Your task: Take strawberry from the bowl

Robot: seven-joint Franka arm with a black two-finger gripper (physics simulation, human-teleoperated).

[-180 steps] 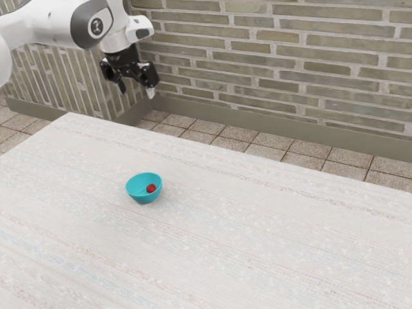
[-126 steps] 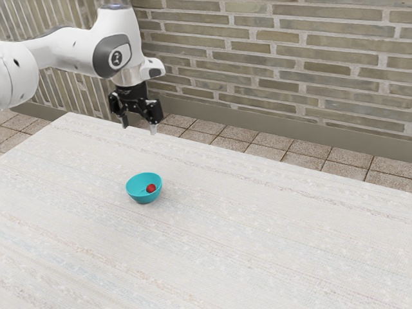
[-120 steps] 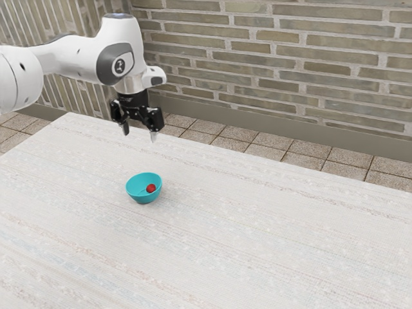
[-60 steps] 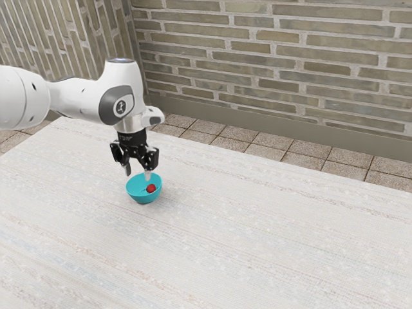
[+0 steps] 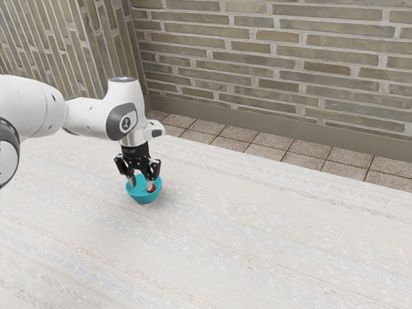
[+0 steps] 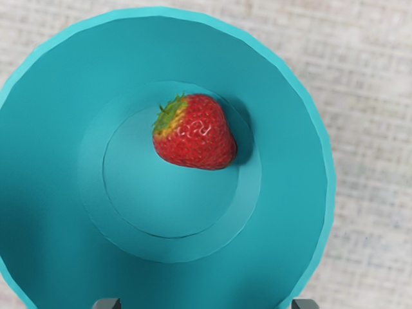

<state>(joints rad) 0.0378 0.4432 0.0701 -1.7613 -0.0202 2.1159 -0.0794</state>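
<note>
Over a pale, streaked bench (image 5: 270,238), a white robot arm (image 5: 90,117) reaches in from the exterior view's left. Its black end effector (image 5: 141,183) points down at a turquoise bowl (image 5: 143,199), fingers apart; a red strawberry (image 6: 196,135) lies off-center inside the bowl.

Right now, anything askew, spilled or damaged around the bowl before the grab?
Nothing stands out. The teal bowl sits upright on the table, its visible rim unbroken. The strawberry lies inside, off-center on its side, with no visible damage. The gripper is open over it.
</note>
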